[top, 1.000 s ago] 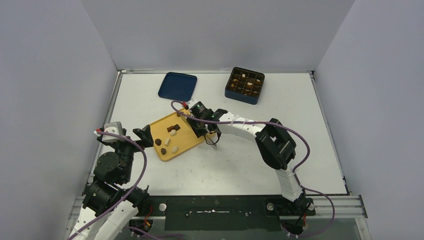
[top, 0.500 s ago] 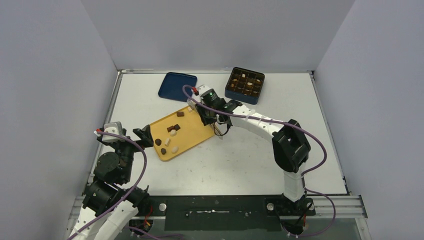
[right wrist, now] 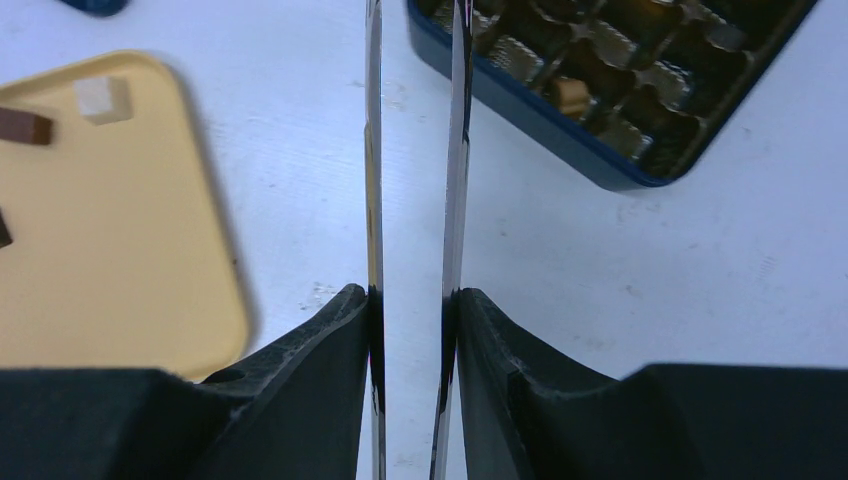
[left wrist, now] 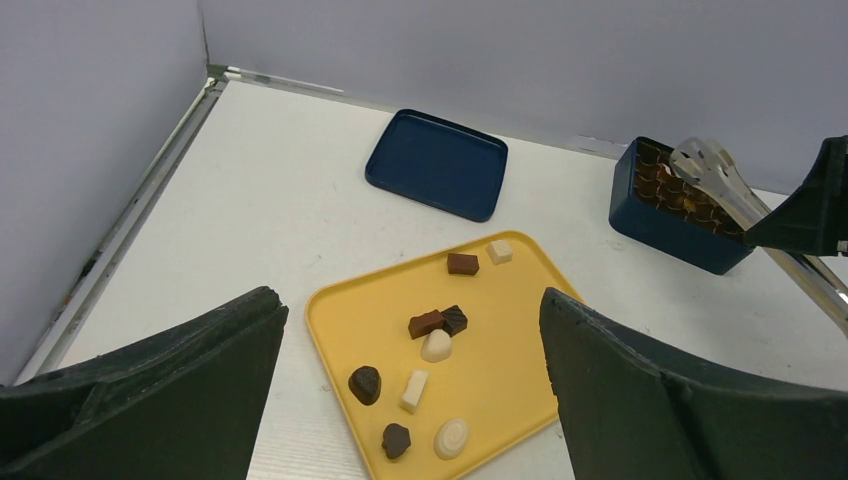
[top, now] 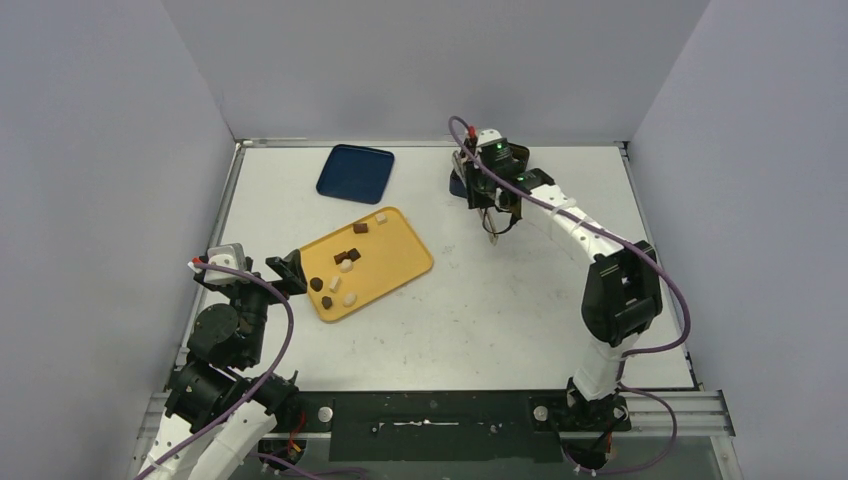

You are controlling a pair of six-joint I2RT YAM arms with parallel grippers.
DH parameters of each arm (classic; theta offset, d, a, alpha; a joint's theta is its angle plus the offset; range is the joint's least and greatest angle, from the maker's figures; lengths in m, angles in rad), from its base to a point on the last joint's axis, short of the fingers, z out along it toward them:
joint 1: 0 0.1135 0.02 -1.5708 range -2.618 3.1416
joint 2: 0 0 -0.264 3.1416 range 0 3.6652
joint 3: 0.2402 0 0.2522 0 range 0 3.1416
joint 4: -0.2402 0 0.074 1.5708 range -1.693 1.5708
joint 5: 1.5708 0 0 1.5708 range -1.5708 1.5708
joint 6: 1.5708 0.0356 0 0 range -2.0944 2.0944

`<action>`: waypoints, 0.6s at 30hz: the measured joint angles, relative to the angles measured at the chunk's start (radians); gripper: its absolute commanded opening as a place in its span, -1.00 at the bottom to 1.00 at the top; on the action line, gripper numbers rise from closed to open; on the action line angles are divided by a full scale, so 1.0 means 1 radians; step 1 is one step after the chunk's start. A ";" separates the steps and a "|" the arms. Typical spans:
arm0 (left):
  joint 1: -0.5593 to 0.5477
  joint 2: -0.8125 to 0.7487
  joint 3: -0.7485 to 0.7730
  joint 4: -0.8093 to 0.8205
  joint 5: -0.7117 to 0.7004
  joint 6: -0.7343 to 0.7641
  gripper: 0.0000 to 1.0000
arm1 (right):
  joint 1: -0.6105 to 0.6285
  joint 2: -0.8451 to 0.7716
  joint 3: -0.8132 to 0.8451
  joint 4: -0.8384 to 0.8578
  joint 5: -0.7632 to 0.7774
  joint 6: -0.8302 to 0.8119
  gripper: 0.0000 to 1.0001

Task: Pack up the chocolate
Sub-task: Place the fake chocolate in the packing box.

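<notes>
Nearest, the left gripper (top: 288,270) waits with its jaws released at the yellow tray (top: 400,262), where loose chocolates (left wrist: 436,345) lie. Farther out, the right gripper (right wrist: 412,310), jaws clenched on metal tongs (right wrist: 457,150), has swung from the tray to the gridded box (left wrist: 665,228), probably to drop off a piece, though none shows.

White tabletop (top: 500,310) carrying three things
Yellow rectangular plastic tray (top: 395,262) askew left of centre; flat dark blue tray (top: 355,172) and dark blue gridded box (left wrist: 670,237) apart near the far edge
</notes>
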 measured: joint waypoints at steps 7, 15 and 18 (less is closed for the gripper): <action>0.000 0.000 0.000 0.000 0.000 0.000 0.95 | -0.150 -0.011 -0.027 -0.034 -0.017 0.009 -0.34; 0.000 0.000 0.000 0.000 0.000 0.000 0.95 | -0.239 -0.011 -0.044 -0.064 -0.047 0.020 -0.32; 0.000 0.000 0.000 0.000 0.000 0.000 0.95 | -0.257 -0.011 -0.044 -0.064 -0.063 0.024 -0.31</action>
